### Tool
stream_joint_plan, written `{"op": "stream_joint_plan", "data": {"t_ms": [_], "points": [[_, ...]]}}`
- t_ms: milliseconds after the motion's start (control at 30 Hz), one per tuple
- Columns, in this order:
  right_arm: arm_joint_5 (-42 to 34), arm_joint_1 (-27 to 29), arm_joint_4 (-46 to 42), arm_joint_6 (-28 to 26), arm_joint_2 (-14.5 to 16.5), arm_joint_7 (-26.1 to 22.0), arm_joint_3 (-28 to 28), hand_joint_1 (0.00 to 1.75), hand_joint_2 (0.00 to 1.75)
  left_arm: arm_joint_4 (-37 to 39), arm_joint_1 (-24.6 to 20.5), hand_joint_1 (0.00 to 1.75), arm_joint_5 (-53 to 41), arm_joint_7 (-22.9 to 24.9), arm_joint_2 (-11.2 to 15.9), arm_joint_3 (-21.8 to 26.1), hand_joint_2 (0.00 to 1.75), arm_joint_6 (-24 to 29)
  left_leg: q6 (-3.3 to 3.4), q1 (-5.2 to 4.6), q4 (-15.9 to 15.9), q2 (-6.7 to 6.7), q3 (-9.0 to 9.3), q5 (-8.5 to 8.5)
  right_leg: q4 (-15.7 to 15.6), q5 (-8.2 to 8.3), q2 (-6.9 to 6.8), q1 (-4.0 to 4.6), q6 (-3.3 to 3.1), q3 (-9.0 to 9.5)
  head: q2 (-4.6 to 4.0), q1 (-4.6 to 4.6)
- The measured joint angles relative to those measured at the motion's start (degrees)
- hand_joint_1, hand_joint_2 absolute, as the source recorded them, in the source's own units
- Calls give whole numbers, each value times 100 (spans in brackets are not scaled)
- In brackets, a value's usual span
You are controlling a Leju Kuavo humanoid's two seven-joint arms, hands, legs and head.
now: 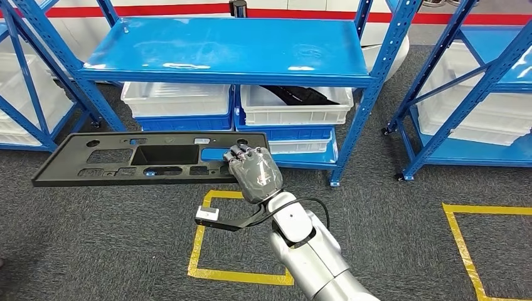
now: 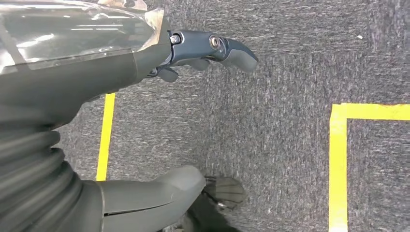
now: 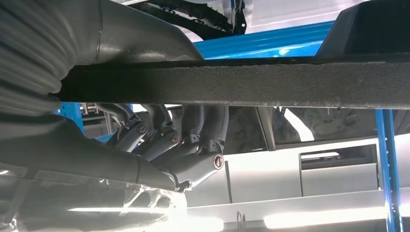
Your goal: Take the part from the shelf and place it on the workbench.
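Note:
The part is a long black plastic panel (image 1: 113, 157) with several cut-outs, held level in the air in front of the blue shelf (image 1: 226, 47). My right hand (image 1: 253, 174) grips the panel's right end, fingers on top in the head view. In the right wrist view the panel's edge (image 3: 241, 83) runs across the picture, with the thumb on one face and the fingers (image 3: 193, 145) curled against the other. My left hand (image 2: 193, 121) hangs over the grey carpet, its fingers (image 2: 212, 48) and thumb (image 2: 164, 193) apart with nothing between them.
White bins (image 1: 295, 103) sit on the shelf's lower level, one with a black part (image 1: 301, 94) inside. More blue racks stand at the left (image 1: 25, 81) and right (image 1: 477, 81). Yellow tape squares (image 1: 201, 251) (image 1: 464, 244) mark the carpet.

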Motion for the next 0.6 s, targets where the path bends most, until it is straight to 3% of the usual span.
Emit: {"op": "stream_joint_plan", "data": {"t_ms": [33, 167, 233, 300, 333, 367, 400, 467, 533, 600], "points": [[-4, -4, -1, -1, 6, 3, 0, 175, 175, 0, -4, 0, -2, -2, 1, 8, 175, 0, 29, -16, -160, -5, 79, 24, 7, 15, -1, 14, 25, -19, 0, 2], [-10, -6, -2, -3, 19, 15, -1, 175, 175, 0, 0, 0, -12, -3, -1, 25, 175, 0, 214, -55, -268, 10, 36, 126, 58, 17, 1, 22, 148, -124, 0, 16], [-9, -4, -3, -8, 8, 19, -1, 175, 175, 0, -8, 0, -21, -3, -10, 26, 175, -1, 312, -52, -322, 28, 0, 207, 513, -262, 4, 19, 118, -338, 0, 36], [-9, 12, -3, -13, -14, 22, -2, 175, 175, 0, -11, 0, -26, -3, -15, 26, 175, -2, 355, -78, -323, 31, -73, 263, 1324, -640, 6, 9, 75, -671, 0, 50], [-7, 28, -3, -13, -28, 25, -2, 175, 175, 0, -9, 0, -26, -3, -15, 26, 175, -2, 360, -86, -320, 31, -111, 291, 1607, -747, 6, 7, 86, -771, 0, 52], [-2, 43, -3, -13, -41, 27, -2, 175, 175, 0, -7, 0, -28, -3, -15, 26, 175, -2, 355, -92, -316, 29, -145, 316, 1682, -768, 6, 6, 117, -765, 0, 55], [8, 55, -3, -12, -51, 28, -2, 175, 175, 0, -7, 0, -34, -2, -15, 27, 175, -2, 345, -95, -309, 26, -173, 338, 1488, -695, 6, 6, 163, -624, 0, 57], [27, 60, -3, -11, -54, 31, -2, 175, 175, 0, -9, 0, -45, -1, -16, 28, 175, -2, 315, -98, -273, 22, -216, 366, 636, -447, 4, 6, 224, -125, 0, 61], [40, 54, -7, -13, -47, 32, -3, 175, 175, 0, -14, 0, -51, -2, -15, 28, 175, -1, 261, -116, -227, 21, -258, 386, 65, -288, 6, 23, 199, 184, 0, 59], [46, 53, -9, -13, -43, 34, -7, 175, 175, 0, -13, 0, -52, -3, -17, 28, 175, 0, 183, -120, -222, 22, -287, 425, 8, -228, 13, 53, 125, 191, 0, 51]]}}
